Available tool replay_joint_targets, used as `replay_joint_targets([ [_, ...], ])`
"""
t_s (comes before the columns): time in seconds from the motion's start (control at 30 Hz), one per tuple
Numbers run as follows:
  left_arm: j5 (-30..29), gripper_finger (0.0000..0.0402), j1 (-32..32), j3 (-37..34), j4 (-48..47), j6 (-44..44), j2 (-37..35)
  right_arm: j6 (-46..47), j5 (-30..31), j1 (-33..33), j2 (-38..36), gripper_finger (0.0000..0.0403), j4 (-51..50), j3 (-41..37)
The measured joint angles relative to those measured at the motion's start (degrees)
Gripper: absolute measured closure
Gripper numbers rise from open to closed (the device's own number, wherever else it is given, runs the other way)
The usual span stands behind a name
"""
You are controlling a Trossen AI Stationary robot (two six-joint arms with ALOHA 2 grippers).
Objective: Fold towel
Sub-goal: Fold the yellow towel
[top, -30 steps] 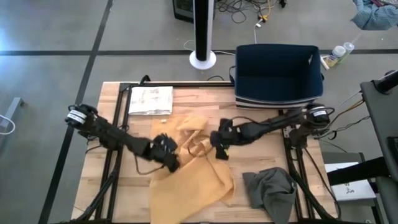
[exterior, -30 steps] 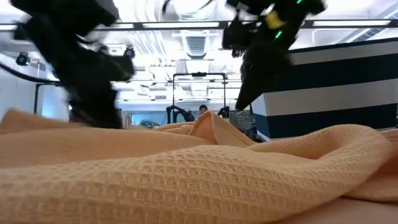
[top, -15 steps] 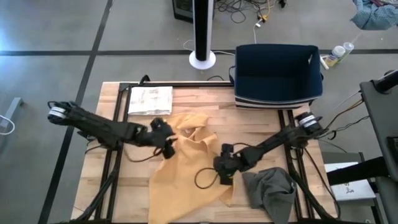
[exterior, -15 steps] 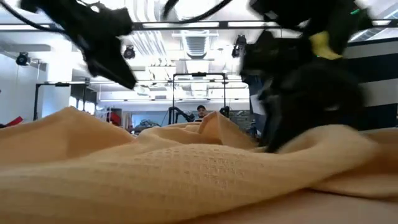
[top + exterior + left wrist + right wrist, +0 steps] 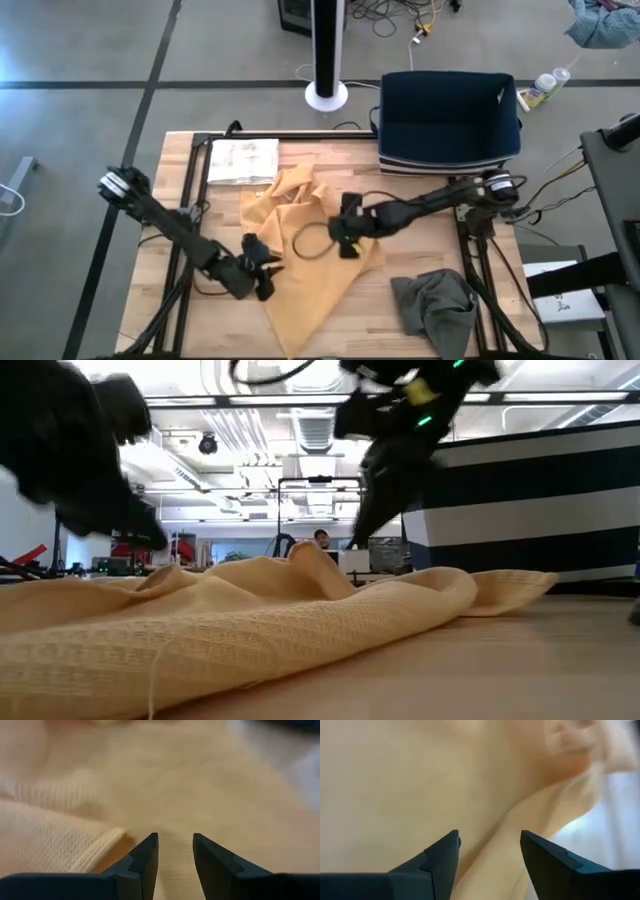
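Note:
A tan waffle-weave towel (image 5: 312, 285) lies crumpled on the wooden table, wide at its far end and narrowing to a point near the front edge. In the low view the towel (image 5: 300, 610) forms a low ridge. My left gripper (image 5: 264, 280) stands part open over the towel, just inside its left edge. The towel shows between its fingers, and the hemmed edge (image 5: 102, 847) lies beside one finger. My right gripper (image 5: 346, 238) is open and points down over the towel's right middle, above a soft fold (image 5: 520, 815).
A white printed sheet (image 5: 242, 160) lies at the far left. A dark blue bin (image 5: 447, 120) stands at the far right. A grey cloth (image 5: 435, 305) is bunched at the near right. A black cable loop (image 5: 312, 242) lies over the towel near my right gripper.
My left gripper has swung toward the far edge, then back toward the near edge, ending at the towel's left edge. My right gripper has dipped toward the near edge and come back. The towel has drawn in from a wide spread to a narrower shape pointing to the near edge.

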Motion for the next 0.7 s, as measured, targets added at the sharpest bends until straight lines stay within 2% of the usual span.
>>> replay_joint_targets([
  [0.07, 0.7, 0.0287, 3.8, -0.66, -7.65, 0.18, 1.51, 3.0, -2.74, 2.99, -1.53, 0.0193, -1.14, -0.07],
  [0.17, -0.46, 0.0287, 11.06, -0.36, -19.65, 1.31, 1.96, 9.26, -3.69, 8.61, -2.08, 0.0192, -6.93, -1.53],
  [0.23, -2.06, 0.0287, 16.14, -0.57, -32.24, 3.33, -1.56, 11.97, -4.16, 11.79, -1.78, 0.0194, -7.02, -2.96],
  [0.37, -3.44, 0.0287, 20.98, 0.53, -41.17, 10.51, -11.49, 17.02, -2.59, 14.54, -1.33, 0.0202, -6.66, -5.72],
  [0.47, -1.61, 0.0287, 19.76, 0.78, -40.04, 12.15, -18.82, 16.86, -2.28, 13.86, -0.55, 0.0209, -7.23, -7.33],
  [0.53, 0.62, 0.0287, 17.12, 0.66, -38.98, 11.81, -23.5, 14.19, -2.91, 13.77, 0.12, 0.0213, -2.73, -7.04],
  [0.63, 2.59, 0.0287, 9.67, -0.29, -32.42, 10.18, -26.88, 9.95, -4.09, 16.08, 0.57, 0.0219, -4.59, -6.18],
  [0.7, 1.72, 0.0287, 3.05, -1.26, -26.67, 9.05, -26.74, 7.16, -2.75, 18.78, 0.82, 0.0219, -3.4, -5.12],
])
